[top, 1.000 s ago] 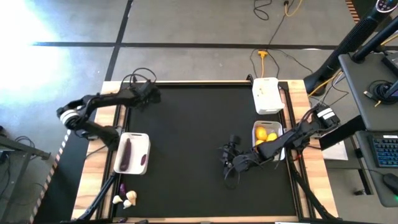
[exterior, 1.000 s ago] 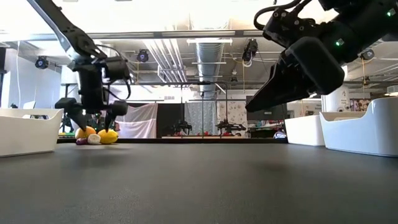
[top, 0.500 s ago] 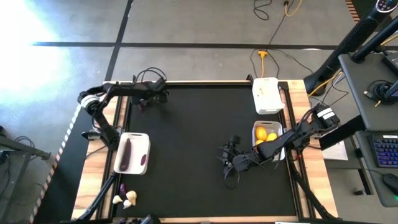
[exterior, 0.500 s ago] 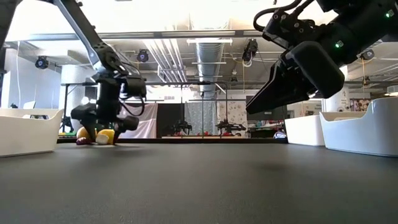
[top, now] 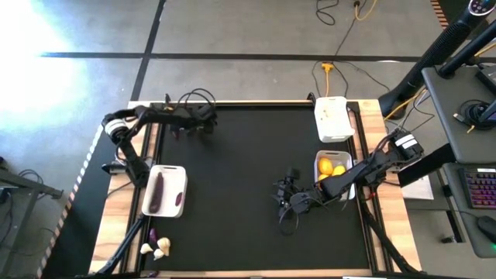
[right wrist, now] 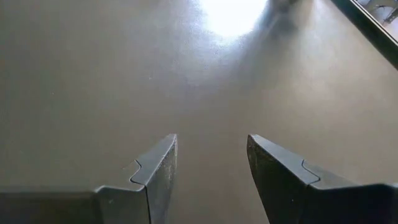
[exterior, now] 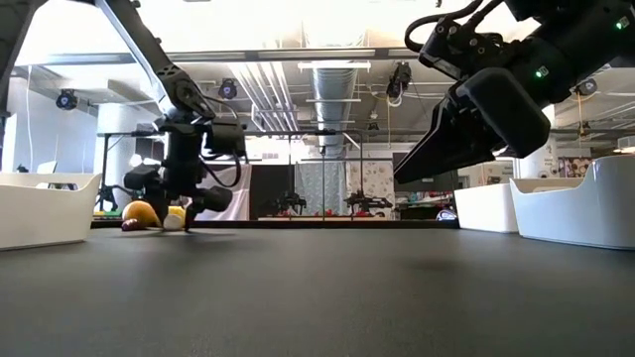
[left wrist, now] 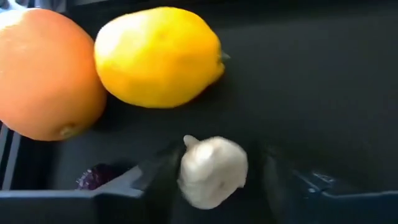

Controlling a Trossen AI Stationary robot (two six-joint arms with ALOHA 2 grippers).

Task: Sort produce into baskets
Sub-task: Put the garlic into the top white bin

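Observation:
A whitish garlic bulb [left wrist: 212,171] lies on the black mat at the far left, beside a yellow lemon [left wrist: 158,56], an orange fruit [left wrist: 43,74] and a small dark purple piece [left wrist: 96,177]. My left gripper [top: 203,124] reaches down over them, open, one finger on each side of the garlic [exterior: 175,220]. My right gripper [right wrist: 211,155] hangs open over bare mat right of centre [top: 288,203], with nothing between its fingers. One basket [top: 164,190] holds purple pieces, one [top: 333,172] holds lemons, and a third [top: 332,118] stands at the far right. My left gripper comes slanting down from above with the garlic bulb's sides [left wrist: 186,180] between its two fingers. One finger [left wrist: 155,180] stands right against the bulb and the other [left wrist: 273,180] a little apart. Whether either touches it I cannot tell. The bulb rests on the mat.
Three garlic bulbs [top: 157,249] and a purple piece [top: 153,233] lie on the black mat at the near left. Cables trail by both arms. The middle of the black mat [top: 248,155] is bare.
My left gripper has gone toward the table's right along the far edge and down onto the produce, rolling a little. Its fingers have drawn closer together around the garlic. The right arm has kept still.

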